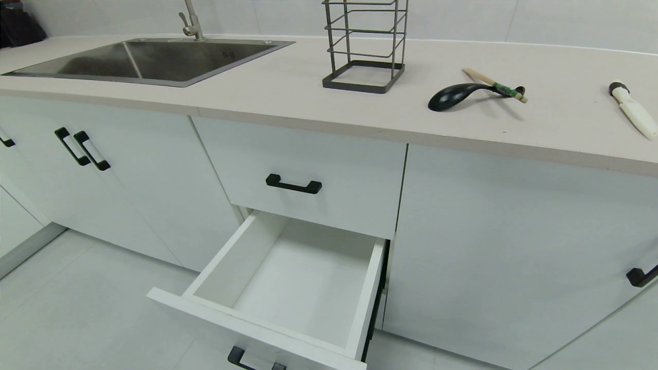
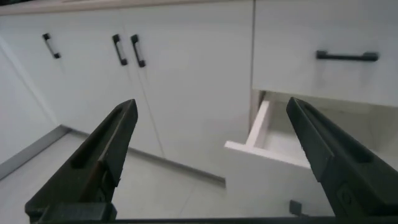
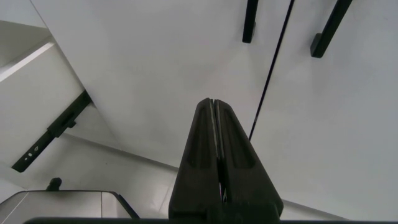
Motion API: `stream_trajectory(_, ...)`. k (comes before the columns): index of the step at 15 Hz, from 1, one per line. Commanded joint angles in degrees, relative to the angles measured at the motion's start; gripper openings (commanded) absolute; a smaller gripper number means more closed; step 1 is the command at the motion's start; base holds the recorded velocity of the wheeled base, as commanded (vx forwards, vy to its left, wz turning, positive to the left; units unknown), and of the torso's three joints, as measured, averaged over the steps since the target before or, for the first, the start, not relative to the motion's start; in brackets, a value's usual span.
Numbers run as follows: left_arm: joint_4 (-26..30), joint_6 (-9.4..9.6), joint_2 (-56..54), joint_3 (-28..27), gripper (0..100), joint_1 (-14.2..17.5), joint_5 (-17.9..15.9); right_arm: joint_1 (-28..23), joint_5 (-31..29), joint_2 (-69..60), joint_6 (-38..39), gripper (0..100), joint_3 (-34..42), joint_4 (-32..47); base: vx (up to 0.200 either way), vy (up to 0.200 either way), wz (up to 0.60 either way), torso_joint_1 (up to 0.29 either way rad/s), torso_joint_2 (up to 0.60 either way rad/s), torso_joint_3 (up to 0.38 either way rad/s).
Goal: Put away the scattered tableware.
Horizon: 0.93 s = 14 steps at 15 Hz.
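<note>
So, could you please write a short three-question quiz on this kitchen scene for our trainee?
1. True or false: the open drawer already holds tableware.
2. What lies across the handle of the spoon on the counter? A) chopsticks B) a fork C) a cup
3. Fill in: the left gripper is open; the right gripper is ____.
Key: 1 false; 2 A; 3 shut.
</note>
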Motion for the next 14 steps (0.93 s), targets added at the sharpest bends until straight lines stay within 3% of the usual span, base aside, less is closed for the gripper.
stream_trajectory(1, 0.9, -0.47, -4.9, 10.9, 100, 2.2, -0.7, 0.0, 0.1, 0.0, 0.0, 0, 0.0, 0.0, 0.0, 0.0, 0.0, 0.0, 0.0, 0.0)
stream_trajectory(4, 1.5, -3.19, -4.9, 10.8, 100, 2.1, -6.4, 0.0, -0.1, 0.0, 0.0, 0, 0.0, 0.0, 0.0, 0.0, 0.0, 0.0, 0.0, 0.0)
stream_trajectory(5, 1.8, -4.16, -4.9, 10.9, 100, 2.1, -9.8, 0.0, 0.1, 0.0, 0.0, 0, 0.0, 0.0, 0.0, 0.0, 0.0, 0.0, 0.0, 0.0)
stream_trajectory(6, 5.3, -3.81, -4.9, 10.8, 100, 2.1, -15.2, 0.0, 0.1, 0.0, -0.1, 0, 0.0, 0.0, 0.0, 0.0, 0.0, 0.0, 0.0, 0.0)
stream_trajectory(8, 4.7, -4.07, -4.9, 10.8, 100, 2.1, -15.3, 0.0, 0.1, 0.1, -0.3, 0, 0.0, 0.0, 0.0, 0.0, 0.0, 0.0, 0.0, 0.0)
stream_trajectory(11, 4.7, -4.42, -4.9, 10.8, 100, 2.1, -15.3, 0.0, 0.1, 0.0, -0.3, 0, -0.1, 0.0, 0.0, 0.0, 0.6, -0.001, 0.0, 0.004)
stream_trajectory(14, 4.7, -4.95, -4.9, 10.8, 100, 2.1, -15.3, 0.0, 0.1, 0.0, -0.2, 0, 0.0, 0.0, 0.0, 0.0, 0.0, 0.0, 0.0, 0.0)
